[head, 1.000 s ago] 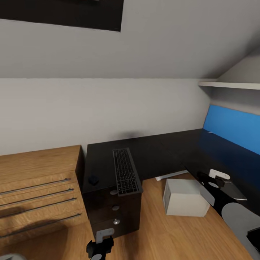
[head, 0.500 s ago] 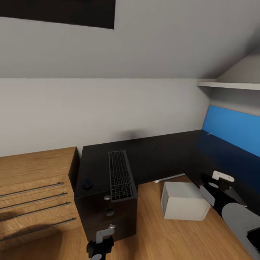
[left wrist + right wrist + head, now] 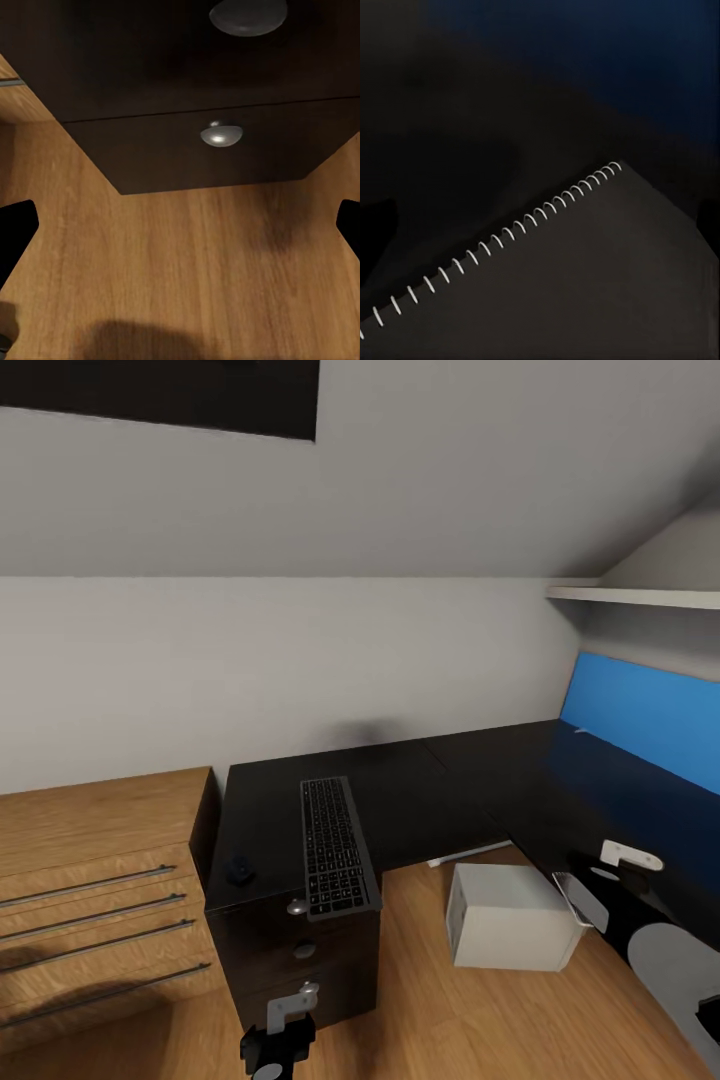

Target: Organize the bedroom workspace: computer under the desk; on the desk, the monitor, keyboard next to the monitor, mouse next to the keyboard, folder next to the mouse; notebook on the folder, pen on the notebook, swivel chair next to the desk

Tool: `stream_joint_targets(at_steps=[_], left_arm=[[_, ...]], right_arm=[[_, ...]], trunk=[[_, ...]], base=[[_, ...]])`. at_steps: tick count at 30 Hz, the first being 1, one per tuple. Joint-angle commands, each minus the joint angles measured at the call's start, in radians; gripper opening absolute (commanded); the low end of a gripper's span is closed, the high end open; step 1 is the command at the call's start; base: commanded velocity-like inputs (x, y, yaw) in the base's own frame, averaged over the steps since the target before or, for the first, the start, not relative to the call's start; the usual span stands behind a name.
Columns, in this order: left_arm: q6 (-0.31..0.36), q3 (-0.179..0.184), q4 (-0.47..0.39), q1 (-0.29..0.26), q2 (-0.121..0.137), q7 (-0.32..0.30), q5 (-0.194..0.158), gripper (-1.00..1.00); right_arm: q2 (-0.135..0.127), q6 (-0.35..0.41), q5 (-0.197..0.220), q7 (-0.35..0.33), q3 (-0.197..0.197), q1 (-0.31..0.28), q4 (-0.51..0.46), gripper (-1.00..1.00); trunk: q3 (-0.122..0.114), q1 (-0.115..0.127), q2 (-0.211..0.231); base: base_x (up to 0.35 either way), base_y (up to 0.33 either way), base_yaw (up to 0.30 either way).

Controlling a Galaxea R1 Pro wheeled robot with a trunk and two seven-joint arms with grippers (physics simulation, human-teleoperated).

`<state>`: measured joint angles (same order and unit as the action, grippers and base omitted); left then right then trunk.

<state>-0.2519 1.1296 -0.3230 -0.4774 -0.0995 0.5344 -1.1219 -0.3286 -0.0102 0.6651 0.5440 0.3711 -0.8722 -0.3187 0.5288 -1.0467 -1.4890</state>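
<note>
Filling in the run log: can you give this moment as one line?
keyboard and mouse on desk | computer on floor by desk | right claw over notebook | left claw open, low near drawers

Keyboard [image 3: 339,847] and mouse [image 3: 239,871] on desk [image 3: 430,790]

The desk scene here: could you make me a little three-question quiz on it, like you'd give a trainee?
1. True or false: the keyboard lies on the floor.
2. The mouse sits on which side of the keyboard, in the head view? A) left B) right
3. Fill in: the computer stands on the ____.

Key: 1 false, it lies on the desk, over the drawer unit. 2 A. 3 floor, at the desk's inner corner.
</note>
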Motion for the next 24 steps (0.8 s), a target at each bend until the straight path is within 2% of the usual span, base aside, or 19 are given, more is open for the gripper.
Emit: stream_joint_targets(at_steps=[1, 2, 7, 9, 11, 19, 24], left_arm=[[-0.006, 0.009, -0.001, -0.001, 0.000, 0.004, -0.010, 1.00], [-0.006, 0.009, -0.001, -0.001, 0.000, 0.005, -0.010, 1.00], [-0.006, 0.008, -0.001, -0.001, 0.000, 0.005, -0.010, 1.00], [-0.006, 0.008, -0.001, -0.001, 0.000, 0.005, -0.010, 1.00], [-0.006, 0.008, -0.001, -0.001, 0.000, 0.006, -0.010, 1.00], [-0.006, 0.008, -0.001, -0.001, 0.000, 0.006, -0.010, 1.00], [-0.007, 0.008, -0.001, -0.001, 0.000, 0.006, -0.010, 1.00]], right_arm=[[-0.003, 0.000, 0.010, 0.005, 0.008, -0.001, 0.004, 1.00], [-0.013, 0.005, 0.011, 0.005, 0.007, -0.001, 0.026, 1.00], [-0.020, 0.014, 0.012, 0.005, 0.006, -0.002, 0.043, 1.00], [-0.025, 0.040, 0.013, 0.005, 0.006, -0.003, 0.047, 1.00], [-0.026, 0.048, 0.013, 0.005, 0.006, -0.003, 0.048, 1.00], [-0.027, 0.061, 0.013, 0.005, 0.006, -0.004, 0.047, 1.00], [-0.026, 0.063, 0.014, 0.005, 0.006, -0.004, 0.047, 1.00]], trunk=[[0.001, 0.000, -0.001], [0.001, 0.000, -0.001], [0.001, 0.000, -0.001], [0.001, 0.000, -0.001], [0.007, -0.008, -0.015], [0.007, -0.008, -0.015], [0.023, -0.027, -0.050]], base=[[0.000, 0.000, 0.000], [0.000, 0.000, 0.000], [0.000, 0.000, 0.000], [0.000, 0.000, 0.000], [0.000, 0.000, 0.000], [0.000, 0.000, 0.000], [0.000, 0.000, 0.000]])
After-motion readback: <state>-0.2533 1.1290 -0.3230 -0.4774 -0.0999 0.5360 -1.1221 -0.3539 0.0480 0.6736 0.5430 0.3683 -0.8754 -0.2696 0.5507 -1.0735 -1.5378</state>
